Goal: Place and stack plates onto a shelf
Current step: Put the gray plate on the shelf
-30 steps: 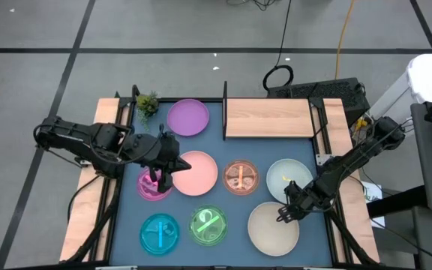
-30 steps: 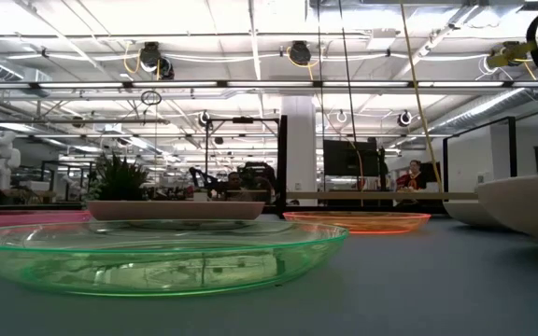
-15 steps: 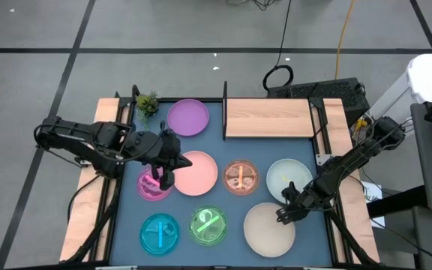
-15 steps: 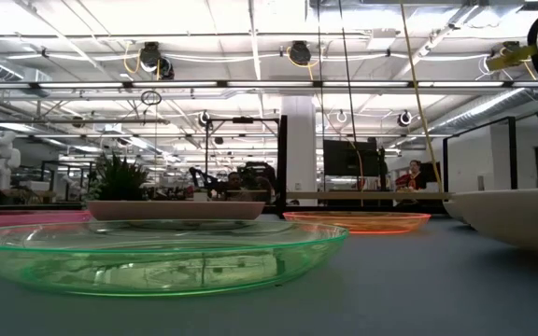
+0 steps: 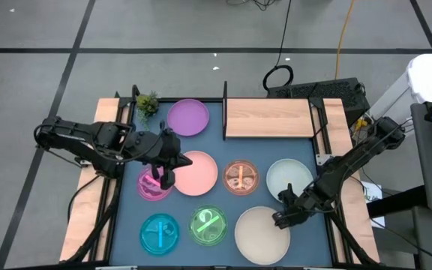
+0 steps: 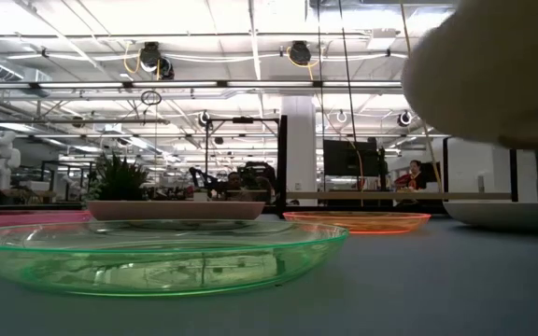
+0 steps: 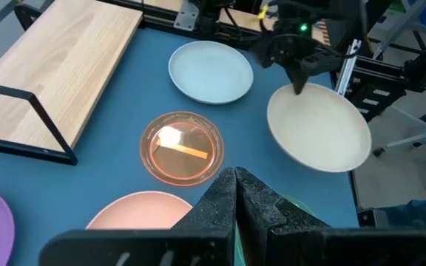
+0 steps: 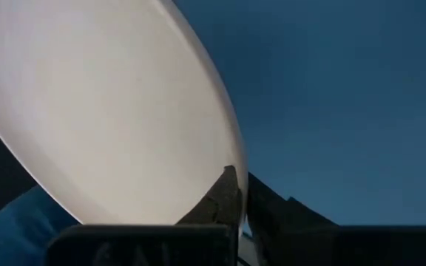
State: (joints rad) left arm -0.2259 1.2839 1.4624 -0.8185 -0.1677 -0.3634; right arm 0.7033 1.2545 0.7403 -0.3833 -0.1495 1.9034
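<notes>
Cream plate (image 5: pixel 260 233), near edge of the blue table (image 5: pixel 216 154), pinched by its rim in the closed right gripper (image 5: pixel 283 218) and raised clear of the surface in the low view. Shelf (image 5: pixel 267 118) bare; purple plate (image 5: pixel 187 117), pink plate (image 5: pixel 199 172), mint-white plate (image 5: pixel 288 178) and the four small translucent ones all lie on the table, so nothing is stacked yet. Left gripper (image 5: pixel 163 180) hangs over the magenta plate (image 5: pixel 151 187), fingers closed, seemingly empty.

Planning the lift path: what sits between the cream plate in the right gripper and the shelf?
In the high view, the orange-brown plate and mint-white plate lie between the cream plate and the shelf.
</notes>
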